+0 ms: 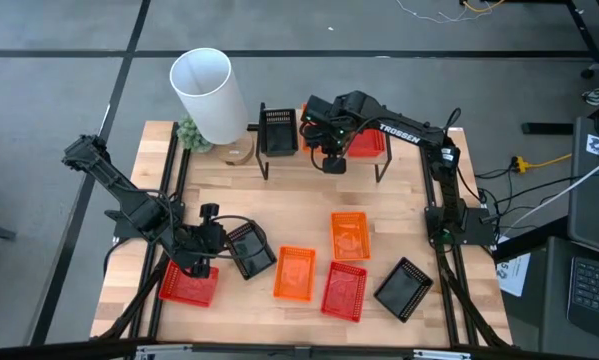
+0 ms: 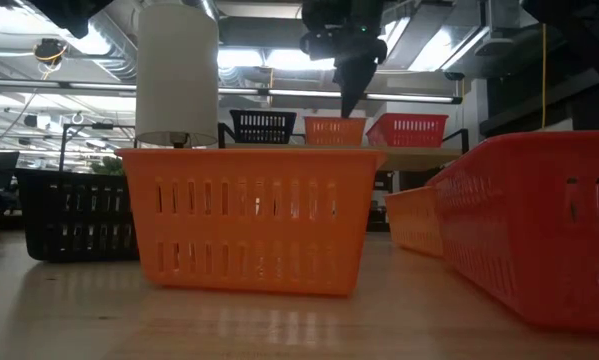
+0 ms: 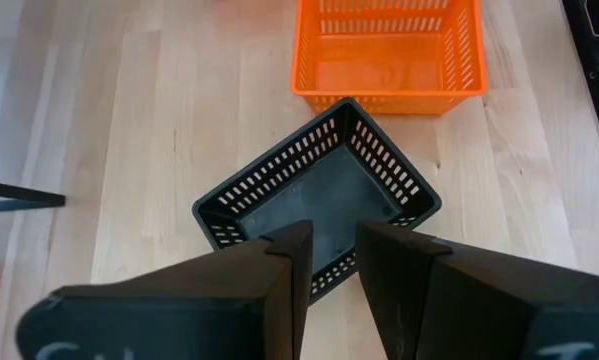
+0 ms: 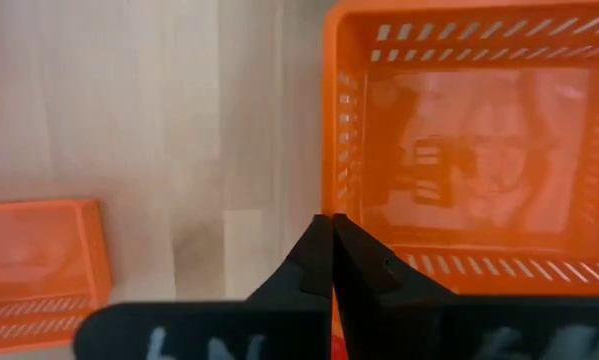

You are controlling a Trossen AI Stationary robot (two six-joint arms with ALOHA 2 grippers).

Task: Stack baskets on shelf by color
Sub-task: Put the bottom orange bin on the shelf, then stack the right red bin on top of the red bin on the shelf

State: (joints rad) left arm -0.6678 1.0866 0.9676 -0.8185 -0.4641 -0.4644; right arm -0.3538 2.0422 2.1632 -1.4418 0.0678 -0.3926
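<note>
The right gripper [image 4: 331, 250] is hanging over the shelf [image 1: 279, 158] with its fingers pressed together and holding nothing, just above the orange basket [image 4: 469, 140] standing between a black basket [image 1: 278, 130] and a red basket [image 1: 367, 143]. The left gripper [image 3: 331, 262] is waiting well above the table [image 1: 279, 215], its fingers standing slightly apart, above the rim of another black basket [image 3: 317, 192].

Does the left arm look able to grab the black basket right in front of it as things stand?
Probably yes. The left hand hovers open directly over the near rim of the black basket, nothing lies between them, and the orange basket beyond sits right up against the black one's far corner.
</note>
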